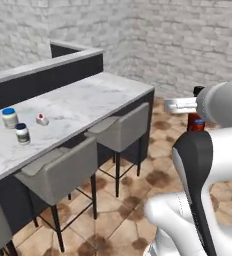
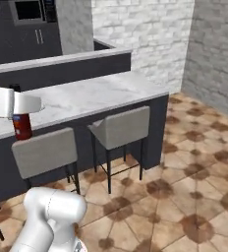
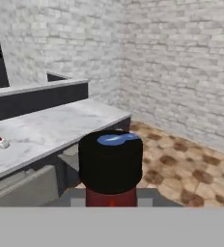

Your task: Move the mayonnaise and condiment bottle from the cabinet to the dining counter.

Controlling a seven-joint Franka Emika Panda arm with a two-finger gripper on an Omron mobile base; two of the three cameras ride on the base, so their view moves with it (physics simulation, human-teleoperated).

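- Clamped in the gripper (image 2: 21, 117): the condiment bottle (image 2: 22, 126), upright, carried in the air above the stools (image 2: 121, 129), short of the counter edge.
- Just beyond: dining counter (image 1: 88, 102), white marble with black back ledge.
- On it, near the left end: mayonnaise (image 1: 22, 133), beside a wider blue-lidded jar (image 1: 9, 118) and a small red-topped item (image 1: 41, 119).
- Farthest: grey brick walls (image 1: 188, 40).

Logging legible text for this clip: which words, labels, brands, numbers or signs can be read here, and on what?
No text can be read anywhere.
Mayonnaise jar on the dining counter: dark label band, too small and blurred to read.
Wider cream jar: nothing legible.
Red bottle in the shut hand: plain blue mark on the dark cap, no letters.
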